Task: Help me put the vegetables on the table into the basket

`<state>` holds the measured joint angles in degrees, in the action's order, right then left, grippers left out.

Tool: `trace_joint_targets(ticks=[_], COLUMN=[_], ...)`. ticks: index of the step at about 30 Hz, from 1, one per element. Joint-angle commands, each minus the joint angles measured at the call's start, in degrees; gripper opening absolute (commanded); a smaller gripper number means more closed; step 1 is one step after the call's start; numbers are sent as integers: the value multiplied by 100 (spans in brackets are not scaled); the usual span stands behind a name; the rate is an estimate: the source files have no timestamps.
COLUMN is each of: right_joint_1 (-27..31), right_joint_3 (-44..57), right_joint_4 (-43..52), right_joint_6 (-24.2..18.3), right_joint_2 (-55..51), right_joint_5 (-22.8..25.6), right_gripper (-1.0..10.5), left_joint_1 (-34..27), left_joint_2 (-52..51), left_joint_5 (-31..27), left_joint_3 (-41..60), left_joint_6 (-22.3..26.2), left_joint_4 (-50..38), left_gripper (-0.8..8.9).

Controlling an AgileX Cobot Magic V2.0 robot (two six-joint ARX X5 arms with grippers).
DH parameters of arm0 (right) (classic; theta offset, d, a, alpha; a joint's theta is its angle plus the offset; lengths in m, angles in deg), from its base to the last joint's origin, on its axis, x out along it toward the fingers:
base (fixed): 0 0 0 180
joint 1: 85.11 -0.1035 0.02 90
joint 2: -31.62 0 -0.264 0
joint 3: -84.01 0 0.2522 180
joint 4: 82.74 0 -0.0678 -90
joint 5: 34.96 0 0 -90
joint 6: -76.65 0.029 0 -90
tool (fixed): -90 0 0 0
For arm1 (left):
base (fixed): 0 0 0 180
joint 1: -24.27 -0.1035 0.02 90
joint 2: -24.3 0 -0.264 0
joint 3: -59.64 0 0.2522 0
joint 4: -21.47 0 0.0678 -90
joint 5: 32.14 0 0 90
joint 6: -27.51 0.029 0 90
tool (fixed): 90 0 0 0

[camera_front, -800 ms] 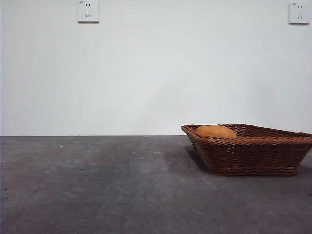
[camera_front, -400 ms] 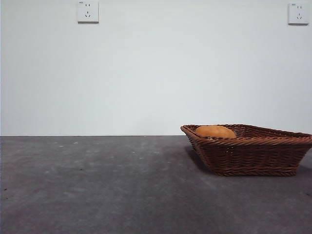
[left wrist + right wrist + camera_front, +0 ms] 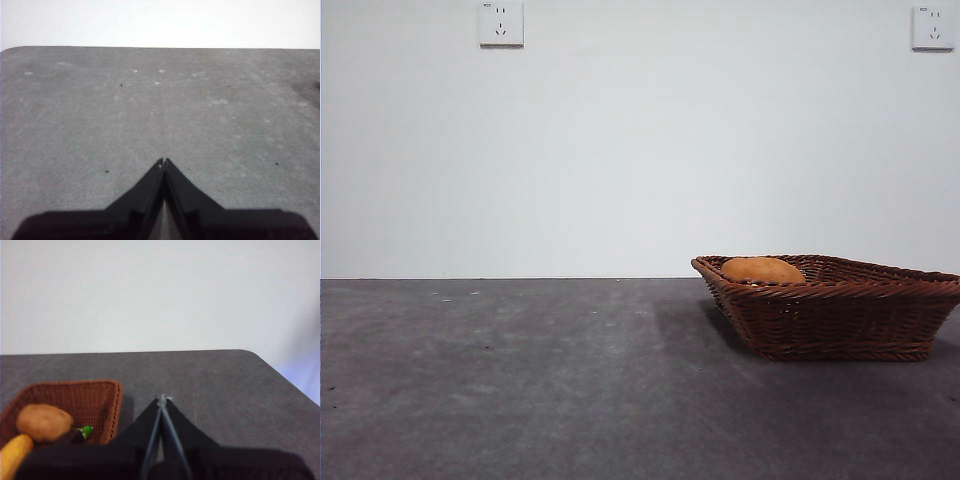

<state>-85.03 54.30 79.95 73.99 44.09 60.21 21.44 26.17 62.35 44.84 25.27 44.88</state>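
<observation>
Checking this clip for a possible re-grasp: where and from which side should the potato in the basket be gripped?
Probably from above, across the middle of the potato. It is rounded, its top rises over the rim of the basket, and the flared walls block any sideways approach. The corn cob lies close beside it.

Lab-like room, bare white wall, sockets

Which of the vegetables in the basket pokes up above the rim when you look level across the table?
The rounded orange-brown potato; the yellow corn cob and green-stemmed eggplant stay hidden below the woven basket rim.
</observation>
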Motion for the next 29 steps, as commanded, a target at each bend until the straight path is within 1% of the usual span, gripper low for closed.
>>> trace_joint_targets(ticks=[1, 5, 10, 16, 21, 27, 29], right_joint_1=[0, -2, -2, -2, -2, -2, -2], right_joint_3=[619, 1069, 1250, 1508, 1512, 1512, 1510], right_joint_4=[634, 861, 800, 796, 317, -656, -680], right_joint_6=[-195, -192, -197, -188, -195, -188, -190], right_joint_2=[-87, -107, -216, -623, -892, -1095, -1130], right_joint_5=[31, 20, 26, 20, 24, 22, 22], right_gripper=[1, 1, 1, 1, 1, 1, 1], left_joint_1=[-13, -13, -13, -13, -13, -13, -13], left_joint_2=[4, 2, 2, 2, 2, 2, 7], left_joint_5=[4, 4, 4, 2, 2, 4, 2], left_joint_3=[59, 59, 59, 59, 59, 59, 59], left_joint_6=[-55, -57, -57, -57, -57, -55, -55], left_joint_4=[-31, -31, -31, -31, -31, -31, -31], left_gripper=[-3, -3, -3, -3, -3, -3, -3])
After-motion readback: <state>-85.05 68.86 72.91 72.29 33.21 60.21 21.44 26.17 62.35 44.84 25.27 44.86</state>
